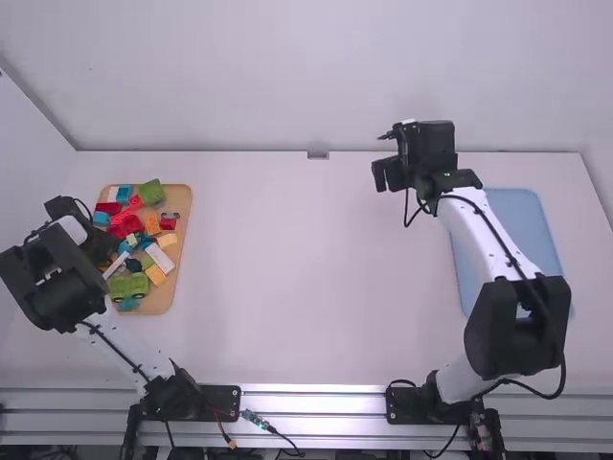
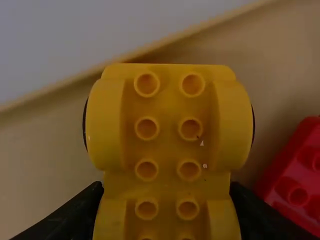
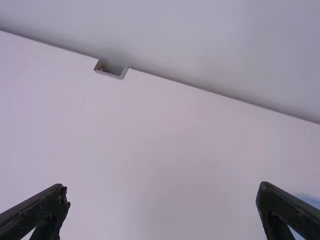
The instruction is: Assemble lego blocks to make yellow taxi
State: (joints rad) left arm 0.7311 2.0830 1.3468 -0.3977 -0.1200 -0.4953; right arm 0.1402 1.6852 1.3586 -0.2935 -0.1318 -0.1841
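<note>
Left wrist view | my left pincer (image 2: 167, 189) was poised around the yellow wheeled block (image 2: 167, 130) over the tray (image 1: 158, 305) | long axis ran outward between my fingers, so I judged a straight lift fitted | my right pincer (image 3: 162, 190) stood wide, well apart | block: two rows of hollow studs, rounded arches, dark wheel edges
</note>
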